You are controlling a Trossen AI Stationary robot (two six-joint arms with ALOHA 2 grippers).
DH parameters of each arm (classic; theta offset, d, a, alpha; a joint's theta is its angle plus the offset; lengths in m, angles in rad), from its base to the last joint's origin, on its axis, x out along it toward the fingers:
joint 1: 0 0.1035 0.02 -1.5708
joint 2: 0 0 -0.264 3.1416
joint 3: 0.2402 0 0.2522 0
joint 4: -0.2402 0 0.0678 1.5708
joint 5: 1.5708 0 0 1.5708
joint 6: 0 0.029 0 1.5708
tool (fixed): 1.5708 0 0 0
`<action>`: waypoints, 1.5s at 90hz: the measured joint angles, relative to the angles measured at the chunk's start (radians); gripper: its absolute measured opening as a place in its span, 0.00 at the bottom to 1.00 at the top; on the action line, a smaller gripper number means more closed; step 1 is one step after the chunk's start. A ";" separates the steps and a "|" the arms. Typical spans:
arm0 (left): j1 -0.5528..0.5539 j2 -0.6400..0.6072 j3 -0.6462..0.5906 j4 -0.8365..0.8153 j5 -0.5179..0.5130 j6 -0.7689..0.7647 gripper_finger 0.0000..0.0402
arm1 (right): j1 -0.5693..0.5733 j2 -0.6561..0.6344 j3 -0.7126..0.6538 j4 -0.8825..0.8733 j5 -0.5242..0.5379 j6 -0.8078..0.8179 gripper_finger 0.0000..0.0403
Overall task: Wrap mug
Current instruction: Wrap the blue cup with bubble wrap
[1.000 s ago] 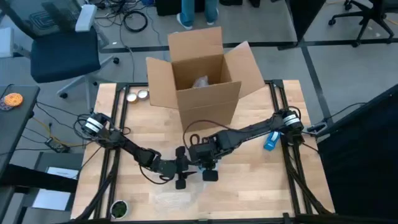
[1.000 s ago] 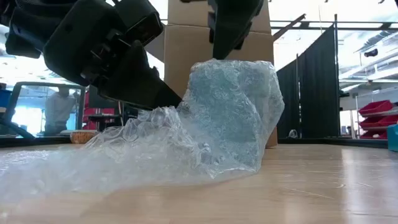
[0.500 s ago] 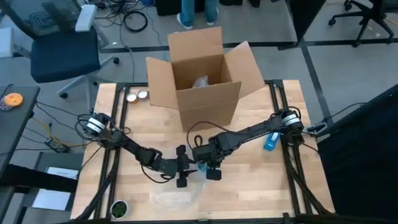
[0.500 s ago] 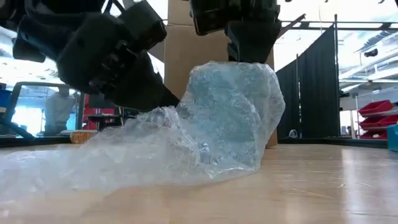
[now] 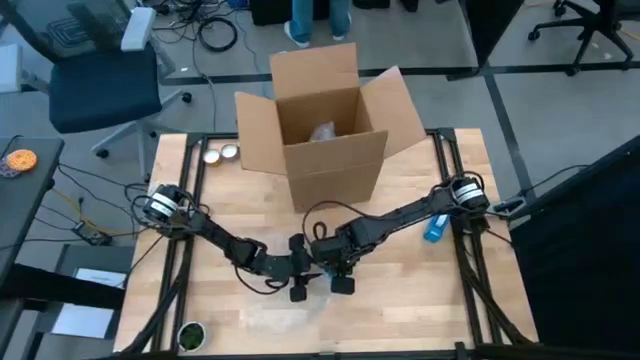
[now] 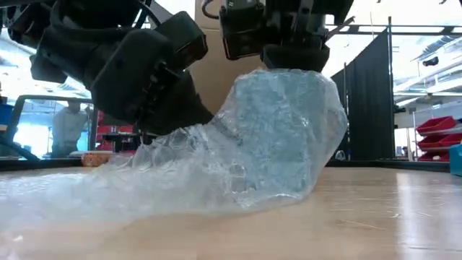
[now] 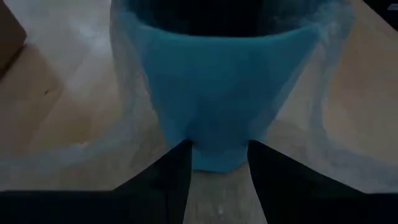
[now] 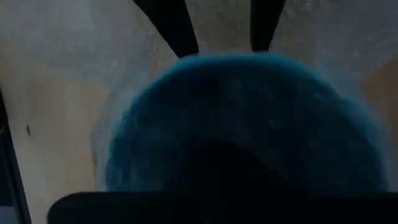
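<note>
A blue mug [image 6: 289,130] stands on the table under clear bubble wrap [image 6: 144,180], which trails off toward the table's left and near side [image 5: 285,318]. My left gripper [image 7: 217,168] comes at the mug's lower part from the left, shut on it through the wrap. My right gripper [image 6: 289,50] sits right above the wrapped mug top [image 8: 249,124]. Its lower end is hidden behind its own body. My left gripper pinches the mug's narrow lower end [image 7: 217,152] between its two fingers, with bubble wrap between pads and mug. The fingers slant down from the table's left side. The mug stands on the table, tipped slightly.
An open cardboard box [image 5: 320,130] stands at the far middle of the table. A blue object [image 5: 435,228] lies by the right arm's base, and two round tins [image 5: 220,153] sit at the far left. A small pot [image 5: 190,333] is at the near left corner.
My right gripper has come down onto the top of the wrapped mug. The mug and the wrap around it have slid a little toward the table's right edge, and my left gripper has followed. The wrap's trailing part stays on the table.
</note>
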State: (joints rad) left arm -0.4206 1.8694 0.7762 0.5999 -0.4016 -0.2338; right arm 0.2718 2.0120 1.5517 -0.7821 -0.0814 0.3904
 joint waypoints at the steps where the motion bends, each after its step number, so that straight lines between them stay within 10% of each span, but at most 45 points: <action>1: 0.000 0.000 0.000 0.001 0.000 0.001 0.36 | 0.000 0.001 0.000 0.001 0.001 0.000 0.00; 41: 0.002 -0.125 0.002 -0.256 0.034 0.050 0.36 | 0.033 0.002 0.259 -0.230 0.118 -0.029 0.00; 79: -0.191 -0.459 0.001 -0.612 0.290 -0.039 0.36 | 0.184 -0.001 0.389 -0.233 0.270 0.047 0.00; 106: -0.351 -0.470 0.063 -0.929 0.136 -0.228 0.36 | 0.279 -0.001 0.374 -0.199 0.403 0.170 0.00; 135: -0.304 -0.588 0.066 -1.301 0.020 -0.403 0.36 | 0.384 -0.001 0.279 0.235 0.454 0.045 0.00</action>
State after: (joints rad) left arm -0.7244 1.2811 0.8423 -0.7007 -0.3816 -0.6367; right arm 0.6558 2.0108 1.8303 -0.5470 0.3729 0.4352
